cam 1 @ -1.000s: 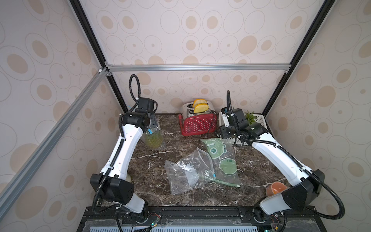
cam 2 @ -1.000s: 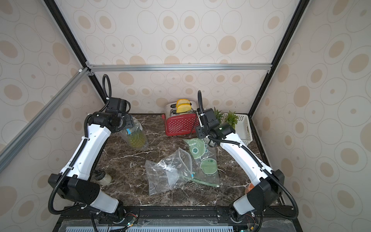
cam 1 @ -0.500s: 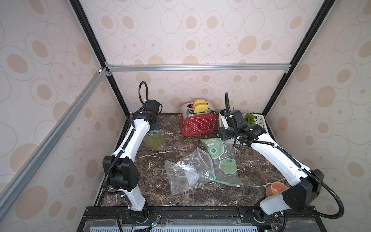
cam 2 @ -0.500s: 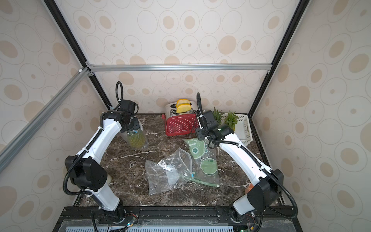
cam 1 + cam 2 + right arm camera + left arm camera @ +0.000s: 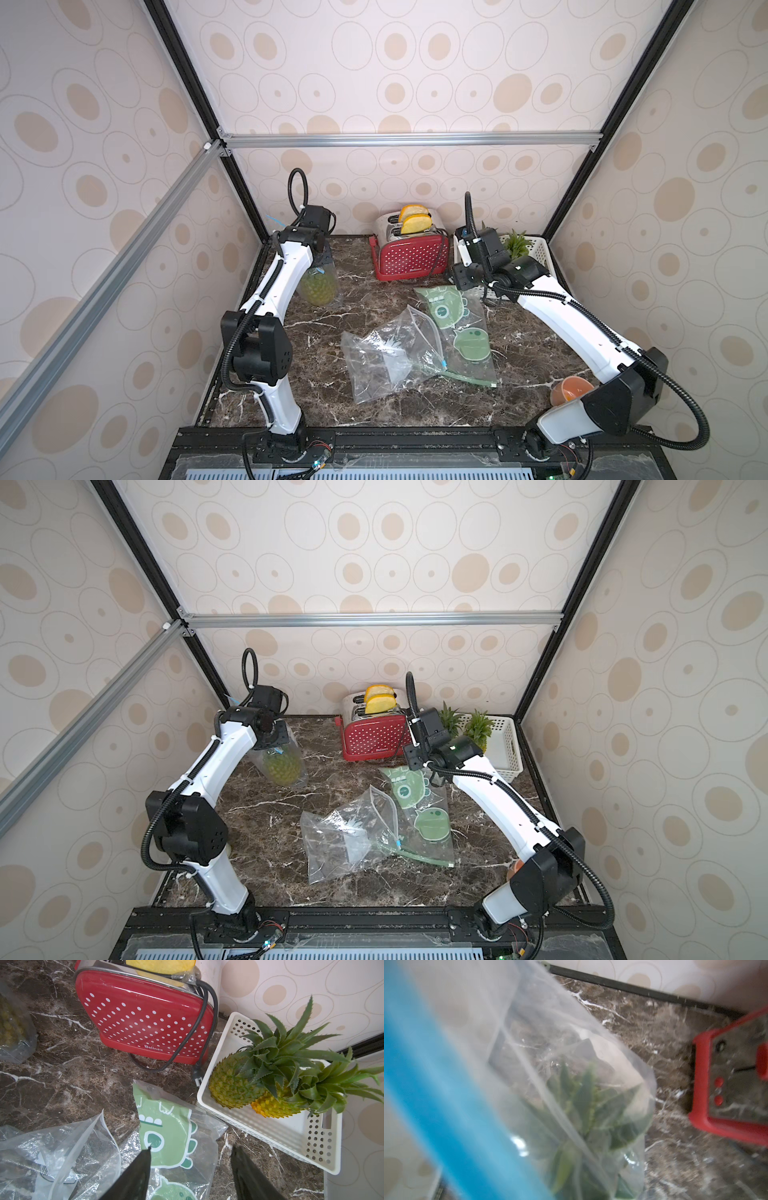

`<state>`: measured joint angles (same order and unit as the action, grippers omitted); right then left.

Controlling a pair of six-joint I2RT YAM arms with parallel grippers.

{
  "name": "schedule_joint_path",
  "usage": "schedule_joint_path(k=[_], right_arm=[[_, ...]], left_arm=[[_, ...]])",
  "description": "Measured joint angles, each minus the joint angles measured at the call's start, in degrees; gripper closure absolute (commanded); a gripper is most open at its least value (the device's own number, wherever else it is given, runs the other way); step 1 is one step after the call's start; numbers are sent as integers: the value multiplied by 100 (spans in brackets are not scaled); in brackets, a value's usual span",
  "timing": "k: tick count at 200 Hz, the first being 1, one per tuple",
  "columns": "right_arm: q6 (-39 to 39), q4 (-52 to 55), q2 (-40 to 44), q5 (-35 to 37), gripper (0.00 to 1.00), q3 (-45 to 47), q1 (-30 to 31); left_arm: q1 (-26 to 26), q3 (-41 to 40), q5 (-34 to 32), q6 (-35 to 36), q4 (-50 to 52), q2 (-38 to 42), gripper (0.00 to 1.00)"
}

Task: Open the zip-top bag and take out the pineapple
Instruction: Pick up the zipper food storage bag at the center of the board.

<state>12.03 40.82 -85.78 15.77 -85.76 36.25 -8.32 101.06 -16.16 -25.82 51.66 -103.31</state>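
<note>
A clear zip-top bag stands at the back left of the marble table, with the pineapple upright inside it. My left gripper sits right on the bag's top edge and is shut on it. In the left wrist view the bag's blue zip strip runs close past the lens and the pineapple's green leaves show through the plastic; the fingers themselves are hidden. My right gripper hangs open over a green dinosaur bag, holding nothing.
A red toaster stands at the back centre with its cord trailing. A white basket at the back right holds two other pineapples. An empty clear bag lies mid-table, and an orange cup sits front right.
The left arm has swung in toward the back and its gripper has closed on the top of the bag with the pineapple. The right arm has barely moved.
</note>
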Motion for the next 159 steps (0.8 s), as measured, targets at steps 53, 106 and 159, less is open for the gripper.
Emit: schedule_joint_path(k=[53,106,159], right_arm=[[-175,468,39,-1596,43,-13,205],[127,935,1132,-2330,41,789,579],[566,1036,1386,-2465,41,1255,568]], left_arm=[[22,225,293,544,173,13,100],[20,1878,1259,1342,1040,264,100],[-334,2824,2800,1812,1405,1209,100]])
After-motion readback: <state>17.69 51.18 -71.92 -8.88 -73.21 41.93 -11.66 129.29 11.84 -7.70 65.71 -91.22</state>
